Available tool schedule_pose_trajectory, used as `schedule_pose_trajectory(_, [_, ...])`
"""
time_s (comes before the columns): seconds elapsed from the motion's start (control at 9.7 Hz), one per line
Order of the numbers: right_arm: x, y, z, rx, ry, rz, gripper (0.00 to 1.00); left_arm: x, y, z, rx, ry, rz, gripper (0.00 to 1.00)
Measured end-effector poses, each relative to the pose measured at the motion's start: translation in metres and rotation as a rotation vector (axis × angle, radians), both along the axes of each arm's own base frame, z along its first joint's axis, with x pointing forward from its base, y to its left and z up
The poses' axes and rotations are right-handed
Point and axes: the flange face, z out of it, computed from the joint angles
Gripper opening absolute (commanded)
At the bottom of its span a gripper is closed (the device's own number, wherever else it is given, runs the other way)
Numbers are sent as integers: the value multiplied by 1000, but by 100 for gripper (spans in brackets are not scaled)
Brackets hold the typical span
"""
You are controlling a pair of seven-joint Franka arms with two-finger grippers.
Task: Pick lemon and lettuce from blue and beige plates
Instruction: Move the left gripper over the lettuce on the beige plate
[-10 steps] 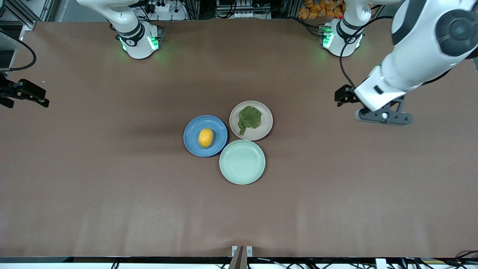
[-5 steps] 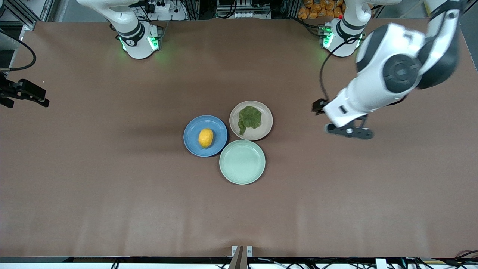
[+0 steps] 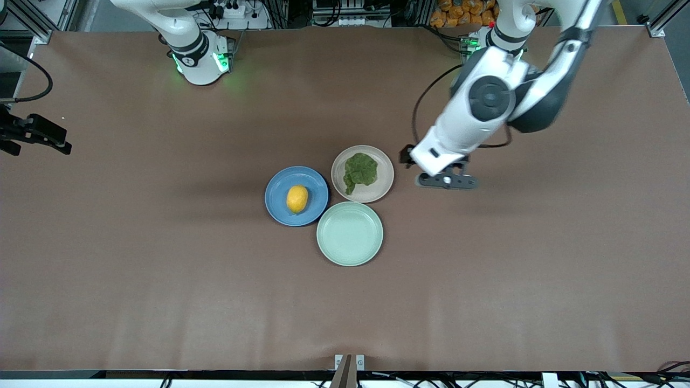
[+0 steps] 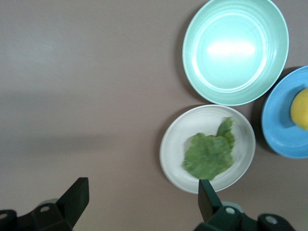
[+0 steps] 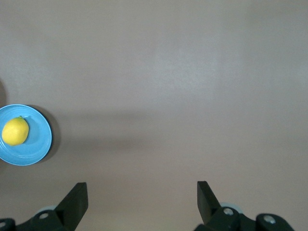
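Observation:
The lemon (image 3: pixel 297 199) lies on the blue plate (image 3: pixel 280 183). The lettuce (image 3: pixel 361 170), a crumpled green leaf, lies on the beige plate (image 3: pixel 384 185). My left gripper (image 3: pixel 446 181) is open and empty over the bare table, just beside the beige plate toward the left arm's end. The left wrist view shows the left gripper (image 4: pixel 142 190), the lettuce (image 4: pixel 209 154) on the beige plate (image 4: pixel 174 149), and the lemon (image 4: pixel 301 109) on the blue plate (image 4: pixel 279 131) at the frame edge. My right gripper (image 3: pixel 40 134) waits open over the right arm's end of the table. In its wrist view the right gripper (image 5: pixel 142 192) is over bare table, with the lemon (image 5: pixel 15 131) far off.
An empty mint-green plate (image 3: pixel 350 234) touches both other plates, nearer to the front camera; it also shows in the left wrist view (image 4: pixel 236 50). The table (image 3: pixel 161 269) is a bare brown surface around the three plates.
My left arm has swung from its end of the table toward the plates, bringing its gripper beside the beige plate. The right gripper, plates, lemon and lettuce have not moved.

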Motion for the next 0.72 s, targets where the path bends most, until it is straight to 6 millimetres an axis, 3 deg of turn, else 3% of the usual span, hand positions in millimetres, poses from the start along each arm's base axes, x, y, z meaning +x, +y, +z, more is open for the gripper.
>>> schedule_pose_trajectory(0.21, [0,0,0,0,1,1,100,-21,-41,-43,-1,5,33,100])
schedule_pose_trajectory(0.41, [0,1,0,0,1,1,100,-24,-52,-74,0,-29,73,100])
schedule_pose_trajectory(0.72, [0,6,-1,3,7,11,100,-43,-72,-100,-25,-58,131,100])
